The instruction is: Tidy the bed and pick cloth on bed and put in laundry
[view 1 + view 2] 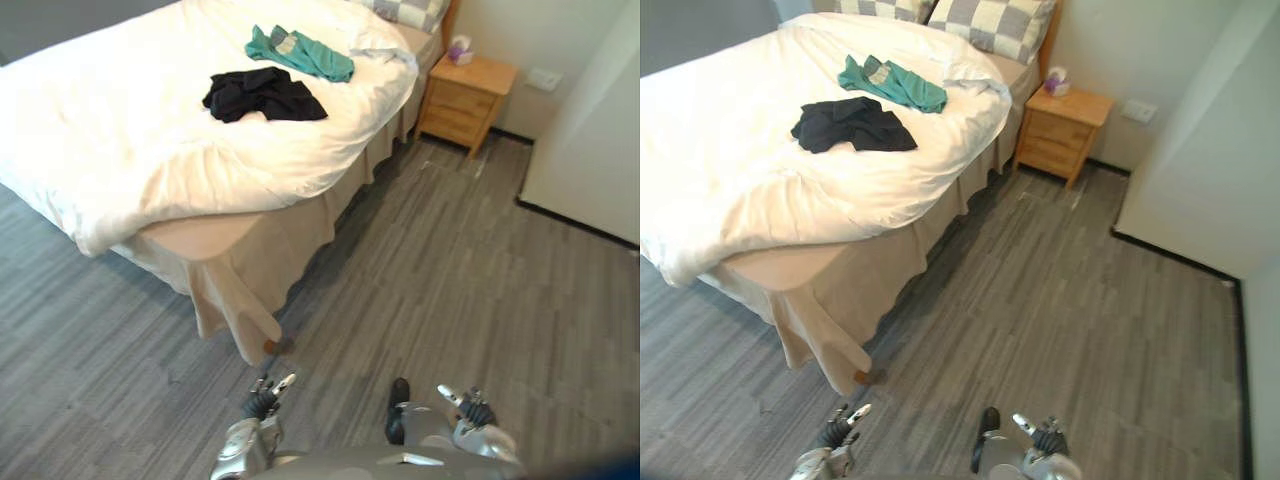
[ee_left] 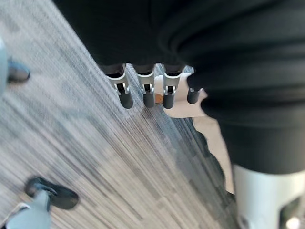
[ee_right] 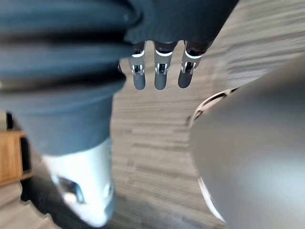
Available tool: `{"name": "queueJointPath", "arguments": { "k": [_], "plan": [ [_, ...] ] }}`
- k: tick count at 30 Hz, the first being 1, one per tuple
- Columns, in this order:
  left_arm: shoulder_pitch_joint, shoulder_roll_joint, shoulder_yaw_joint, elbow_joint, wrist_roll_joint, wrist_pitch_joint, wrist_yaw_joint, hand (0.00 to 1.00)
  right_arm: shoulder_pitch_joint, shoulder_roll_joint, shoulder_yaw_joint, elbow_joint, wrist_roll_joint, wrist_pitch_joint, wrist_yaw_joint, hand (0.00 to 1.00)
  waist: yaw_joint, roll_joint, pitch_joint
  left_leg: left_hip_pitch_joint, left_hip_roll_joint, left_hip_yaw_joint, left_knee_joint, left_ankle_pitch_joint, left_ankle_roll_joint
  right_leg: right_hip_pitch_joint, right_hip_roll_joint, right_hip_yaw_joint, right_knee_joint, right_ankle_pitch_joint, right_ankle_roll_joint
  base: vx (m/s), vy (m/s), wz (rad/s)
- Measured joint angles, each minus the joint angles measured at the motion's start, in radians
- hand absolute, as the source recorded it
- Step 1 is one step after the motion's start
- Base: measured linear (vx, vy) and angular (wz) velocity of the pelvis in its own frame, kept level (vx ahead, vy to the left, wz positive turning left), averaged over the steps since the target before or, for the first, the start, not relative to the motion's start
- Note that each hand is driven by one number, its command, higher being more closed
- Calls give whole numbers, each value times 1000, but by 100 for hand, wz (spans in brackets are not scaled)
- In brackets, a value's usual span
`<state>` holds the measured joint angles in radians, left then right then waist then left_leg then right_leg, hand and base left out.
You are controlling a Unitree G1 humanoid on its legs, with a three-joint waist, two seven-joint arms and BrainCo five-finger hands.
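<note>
A black garment (image 1: 264, 94) lies crumpled on the white duvet (image 1: 120, 130) of the bed. Just beyond it, nearer the pillows, lies a teal garment (image 1: 301, 52). The duvet is rumpled and leaves the bed's near corner bare. My left hand (image 1: 266, 397) and right hand (image 1: 466, 405) hang low over the grey floor, well short of the bed. Their fingers (image 2: 146, 90) are straight and hold nothing; the right hand's fingers (image 3: 160, 74) point down at the floor too.
A wooden nightstand (image 1: 465, 99) with a small tissue box (image 1: 460, 49) stands beside the bed's head. Checked pillows (image 1: 992, 22) lie at the headboard. A white wall or door (image 1: 590, 150) stands on the right. Grey plank floor (image 1: 450, 280) spreads between me and the bed.
</note>
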<state>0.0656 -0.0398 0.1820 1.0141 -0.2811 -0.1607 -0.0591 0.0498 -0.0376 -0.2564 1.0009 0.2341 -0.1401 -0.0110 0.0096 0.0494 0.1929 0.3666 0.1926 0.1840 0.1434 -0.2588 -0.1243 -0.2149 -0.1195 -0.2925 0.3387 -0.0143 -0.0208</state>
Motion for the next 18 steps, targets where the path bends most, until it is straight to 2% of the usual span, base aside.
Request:
{"name": "queueJointPath", "arguments": {
  "k": [2,3,5,6,7,9,11,13,14,15,16,17,18],
  "plan": [
    [-1,-11,21,-13,0,-4,0,0,-11,-2,24,-1,-25,-8,0,0,0,-3,0,-2,18,-3,36,59,-14,-4,4,-9,74,-85,-18,486,-376,11],
    [-1,-13,27,-16,0,-6,1,0,-14,-3,34,-1,-28,-7,1,0,3,-4,-1,-9,27,-6,65,77,-12,1,10,-9,83,-106,-22,499,-416,3],
    [1,-21,79,-25,-2,-24,1,0,-15,1,40,-2,-61,-7,7,0,7,1,-3,-151,72,-96,377,155,1,67,48,-20,46,-160,-20,368,-306,13],
    [13,-23,108,-45,-3,-43,0,0,-17,-2,53,-7,-68,-9,10,0,11,2,1,-280,99,-160,625,176,-5,130,80,-28,-14,-163,-24,360,-242,7],
    [37,-24,112,-70,-2,-62,-3,0,-16,-1,70,-7,-89,-9,12,0,26,6,4,-372,119,-169,798,158,-14,199,105,-28,-67,-166,-30,444,-251,-5],
    [51,-18,106,-82,-2,-74,-7,0,-15,10,77,0,-119,-7,31,0,42,-1,5,-466,101,-151,859,112,-7,301,114,-41,-142,-167,-32,382,-168,-6],
    [64,-11,85,-86,-3,-87,-9,0,-17,24,76,-2,-144,-7,46,0,57,-4,5,-530,71,-83,777,64,1,376,113,-48,-202,-165,-30,335,-74,0],
    [67,-7,68,-88,-8,-92,-9,0,-20,35,77,-2,-168,-7,49,0,67,-8,5,-560,25,32,578,54,17,419,99,-61,-245,-165,-16,368,39,19],
    [68,1,42,-85,-12,-90,-9,0,-17,35,77,-3,-180,-9,49,0,60,-6,4,-557,-18,178,352,133,68,451,90,-103,-266,-174,7,403,84,70],
    [67,13,29,-83,-12,-90,-10,0,-12,38,76,1,-180,-9,48,0,59,-15,1,-543,-27,295,287,136,156,467,81,-137,-271,-186,26,429,84,99],
    [65,25,24,-83,-13,-89,-9,0,-10,41,72,-1,-180,-9,47,0,55,-28,-7,-532,-48,341,242,139,172,470,69,-168,-271,-187,39,354,61,124],
    [59,39,19,-86,-13,-88,-9,0,-11,57,65,-1,-180,-19,45,0,43,-53,-19,-516,-92,411,169,168,224,468,44,-224,-269,-177,57,416,87,132],
    [54,48,16,-85,-13,-85,-8,0,-7,63,51,-1,-180,-30,45,0,44,-68,-20,-505,-113,470,136,181,247,475,33,-257,-267,-171,67,446,120,148]
  ]
}}
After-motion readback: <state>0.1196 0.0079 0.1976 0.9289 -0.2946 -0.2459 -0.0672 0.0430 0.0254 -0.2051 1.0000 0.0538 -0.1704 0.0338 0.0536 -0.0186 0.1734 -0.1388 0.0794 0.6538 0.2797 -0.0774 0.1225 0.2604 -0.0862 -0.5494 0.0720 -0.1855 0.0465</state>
